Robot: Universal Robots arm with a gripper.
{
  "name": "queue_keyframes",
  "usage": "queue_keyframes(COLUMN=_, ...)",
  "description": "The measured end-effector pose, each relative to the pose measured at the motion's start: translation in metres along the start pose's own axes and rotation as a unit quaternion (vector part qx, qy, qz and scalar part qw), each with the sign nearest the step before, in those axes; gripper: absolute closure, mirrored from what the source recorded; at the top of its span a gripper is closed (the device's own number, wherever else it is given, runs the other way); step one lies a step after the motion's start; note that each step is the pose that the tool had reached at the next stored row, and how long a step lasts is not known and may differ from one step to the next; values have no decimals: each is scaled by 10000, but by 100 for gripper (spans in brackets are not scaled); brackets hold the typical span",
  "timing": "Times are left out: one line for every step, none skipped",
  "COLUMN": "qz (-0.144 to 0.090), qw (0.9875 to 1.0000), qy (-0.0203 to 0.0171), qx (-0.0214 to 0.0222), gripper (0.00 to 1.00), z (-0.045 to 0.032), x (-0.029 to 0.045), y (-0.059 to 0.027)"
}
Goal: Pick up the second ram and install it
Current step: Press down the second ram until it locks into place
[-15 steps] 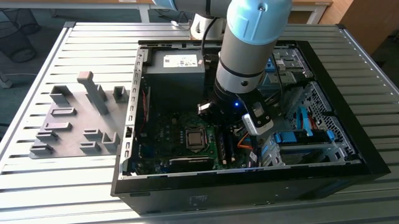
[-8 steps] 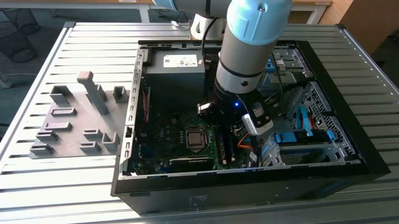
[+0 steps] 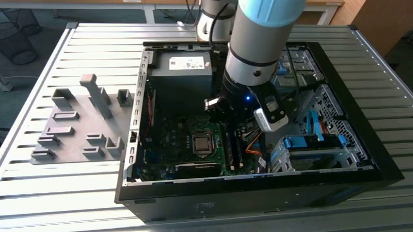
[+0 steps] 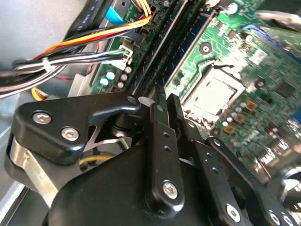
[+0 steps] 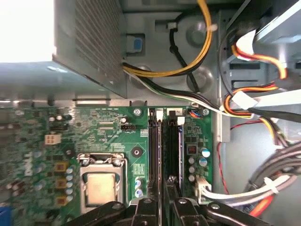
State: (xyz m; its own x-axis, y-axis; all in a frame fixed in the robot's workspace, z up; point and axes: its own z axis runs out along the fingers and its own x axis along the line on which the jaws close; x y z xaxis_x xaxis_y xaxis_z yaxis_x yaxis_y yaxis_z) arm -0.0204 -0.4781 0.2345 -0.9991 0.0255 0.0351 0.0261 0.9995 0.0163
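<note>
My gripper [image 3: 235, 124] is down inside the open computer case [image 3: 258, 193], over the memory slots beside the processor socket [image 5: 99, 187]. In both wrist views its two black fingers [image 4: 159, 123] stand close together with only a thin gap. The second ram [image 5: 160, 160] is a long dark strip seen edge-on. It stands in the slot row on the green motherboard [image 5: 103, 127] and runs straight in between the fingertips. The gripper [image 5: 163, 201] looks shut on it [image 4: 155, 70]. A similar strip [image 5: 173, 150] sits in the neighbouring slot.
Bundles of coloured cables [image 5: 244, 101] run close beside the slots. The power supply [image 3: 184, 65] fills the case's far corner and a drive cage [image 3: 316, 145] stands at the exterior view's right. Grey holder blocks [image 3: 77, 130] sit on the slatted table [image 3: 65, 193] outside the case.
</note>
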Motion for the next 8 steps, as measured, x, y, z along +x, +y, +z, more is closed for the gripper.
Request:
queue_keyframes(qz=0, qw=10000, qy=0, qx=0, gripper=78, z=-35, x=1, y=1)
queue_keyframes(qz=0, qw=10000, qy=0, qx=1, gripper=78, z=-59, x=2, y=1)
queue_keyframes(qz=0, qw=10000, qy=0, qx=0, gripper=80, z=-65, x=2, y=1)
queue_keyframes(qz=0, qw=10000, qy=0, qx=-1, gripper=80, z=-65, x=2, y=1)
queue_keyframes(qz=0, qw=10000, qy=0, qx=0, gripper=87, z=-65, x=2, y=1)
queue_keyframes(qz=0, qw=10000, qy=0, qx=0, gripper=89, z=-65, x=2, y=1)
queue_keyframes(qz=0, qw=10000, qy=0, qx=0, gripper=89, z=-63, x=2, y=1)
queue_keyframes(qz=0, qw=10000, qy=-4, qx=1, gripper=89, z=-46, x=1, y=1)
